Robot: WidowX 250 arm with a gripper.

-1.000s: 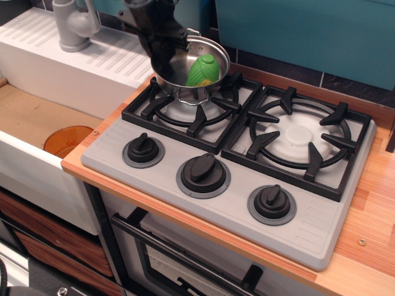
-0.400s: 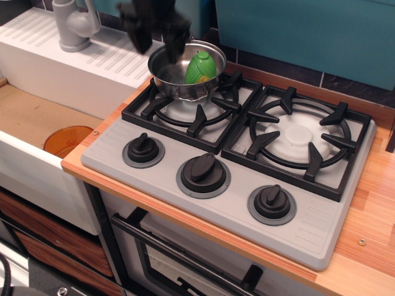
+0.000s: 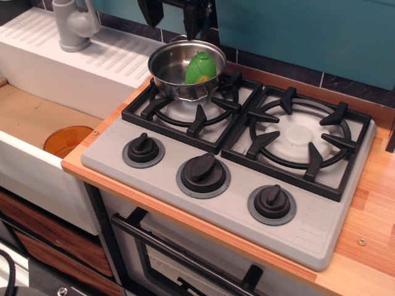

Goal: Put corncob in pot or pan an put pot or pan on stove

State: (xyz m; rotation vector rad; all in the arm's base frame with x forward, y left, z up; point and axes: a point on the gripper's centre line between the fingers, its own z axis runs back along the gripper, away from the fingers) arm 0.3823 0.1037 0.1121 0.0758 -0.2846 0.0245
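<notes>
We judge the task all but complete; the corncob [image 3: 201, 68] lies inside the pot [image 3: 185, 69], and the pot sits on the grate of the left burner [image 3: 191, 106] of the stove [image 3: 234, 154], towards its far edge rather than centred over the white disc; nothing seems left but to clear the arm away.

Our gripper [image 3: 174, 13] hangs at the top edge of the view, directly above the pot and apart from it; its two dark fingers stand separated with nothing between them, so we read it as spread and empty, though the upper part is cut off.

Below the gripper, the pot is a shallow round vessel of polished steel, bright and mirror-like on its inner wall, with a small loop handle on the near side; the corncob leans against the wall to the right of the fingers, glossy green plastic with ribbed husk lines, rounded like a bud; we can see a patch of yellow kernels at its lower end from here.

Further below and towards us, the stove is matte grey moulded plastic with fine ridges; the grates are black and angular over smooth white discs; three black knobs [image 3: 203, 169] sit along its front edge.

Far off to the gripper's lower left, an orange translucent dish [image 3: 66, 140] rests in the sink [image 3: 31, 117].
</notes>
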